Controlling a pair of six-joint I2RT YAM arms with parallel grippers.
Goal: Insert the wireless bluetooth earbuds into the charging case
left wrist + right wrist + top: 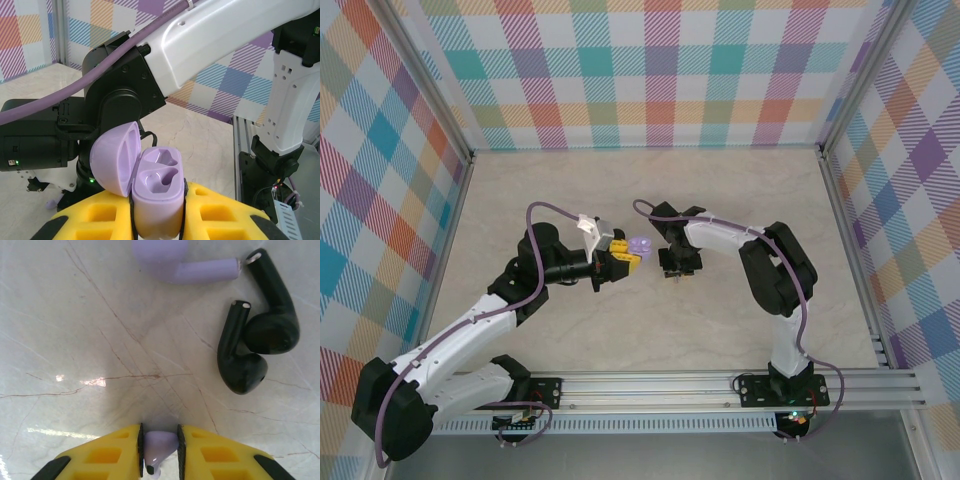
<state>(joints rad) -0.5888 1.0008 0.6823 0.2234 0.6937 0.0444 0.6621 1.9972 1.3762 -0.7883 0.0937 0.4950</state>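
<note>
Marbled tabletop (90, 330). I see left end effector (157, 222) clamping the open charging case (156, 175); right end effector (160, 460) pinches lavender earbud (160, 442), bottom centre.

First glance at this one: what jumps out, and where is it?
The open lavender charging case, both sockets empty, is gripped in the left hand at table centre. The right hand pinches a lavender earbud over the marbled table, where two black earbuds and a second lavender earbud lie.
</note>
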